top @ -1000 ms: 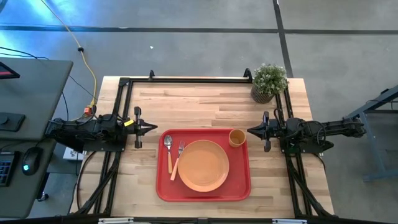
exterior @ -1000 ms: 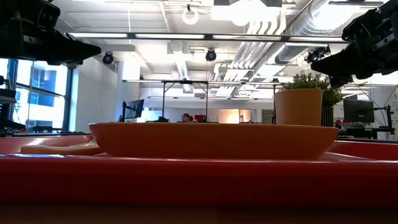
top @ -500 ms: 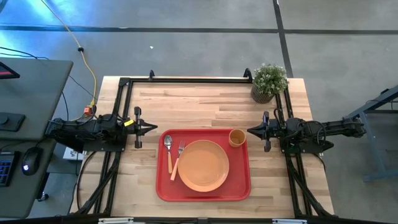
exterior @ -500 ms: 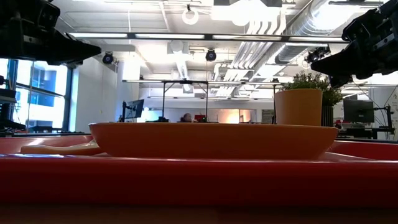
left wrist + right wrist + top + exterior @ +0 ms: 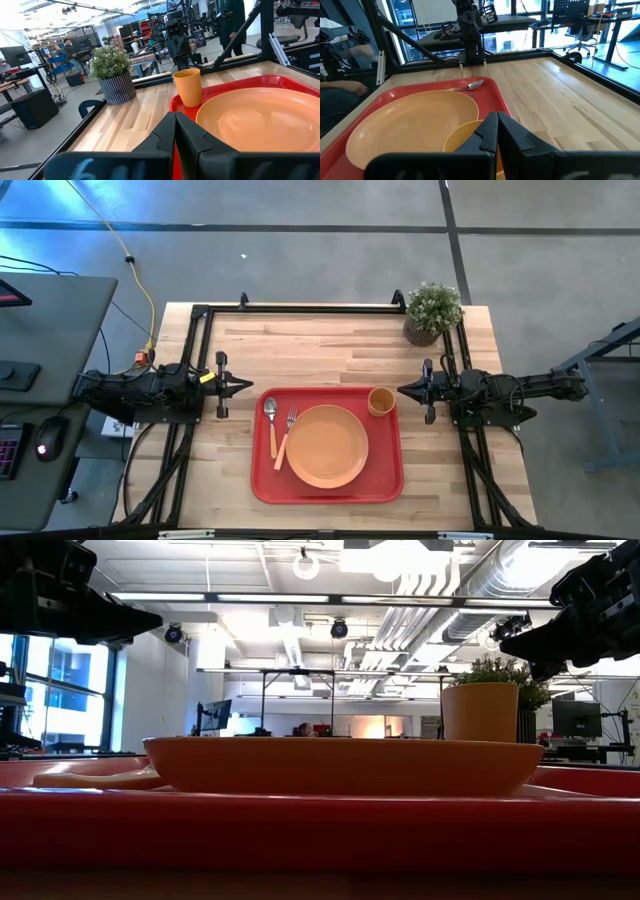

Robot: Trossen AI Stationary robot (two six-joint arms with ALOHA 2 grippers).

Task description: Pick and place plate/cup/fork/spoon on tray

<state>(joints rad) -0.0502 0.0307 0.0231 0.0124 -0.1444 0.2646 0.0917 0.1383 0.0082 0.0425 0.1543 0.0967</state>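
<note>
The red tray (image 5: 385,480) lies on the table's near middle. On it rest the orange plate (image 5: 326,446), the small orange cup (image 5: 381,401) at its far right corner, and the spoon (image 5: 270,415) and fork (image 5: 288,430) side by side at its left. My left gripper (image 5: 248,386) hovers shut just left of the tray's far left corner, empty. My right gripper (image 5: 403,391) hovers shut just right of the cup, empty. The cup (image 5: 188,87) and plate (image 5: 260,120) show in the left wrist view, the spoon (image 5: 471,85) in the right wrist view.
A potted green plant (image 5: 432,313) stands at the table's far right corner. A black metal frame (image 5: 300,308) runs along the far edge and both sides. Bare wood lies between the tray and the far edge.
</note>
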